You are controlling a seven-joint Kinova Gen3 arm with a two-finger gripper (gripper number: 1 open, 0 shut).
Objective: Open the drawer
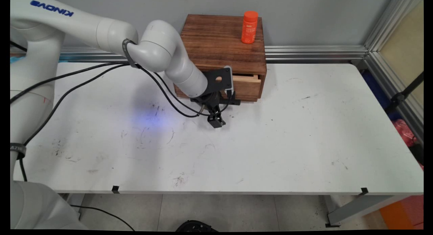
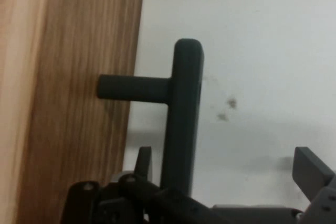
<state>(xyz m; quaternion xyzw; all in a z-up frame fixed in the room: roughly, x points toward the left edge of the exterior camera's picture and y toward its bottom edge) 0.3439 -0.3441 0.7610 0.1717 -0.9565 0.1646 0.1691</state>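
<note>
Hand view: pincer spread wide astride dark drawer handle | drawer slightly out of wooden box | orange bottle on top

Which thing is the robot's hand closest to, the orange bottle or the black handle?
The black handle on the drawer front; the gripper sits right around it. The orange bottle stands on top of the box, well away.

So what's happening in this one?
The white Kinova arm reaches across the table to a wooden box standing against the wall. Its gripper is open, with the fingers either side of the dark bar handle on the box's drawer. The drawer stands slightly pulled out. An orange bottle stands upright on top of the box, near its right rear corner.
</note>
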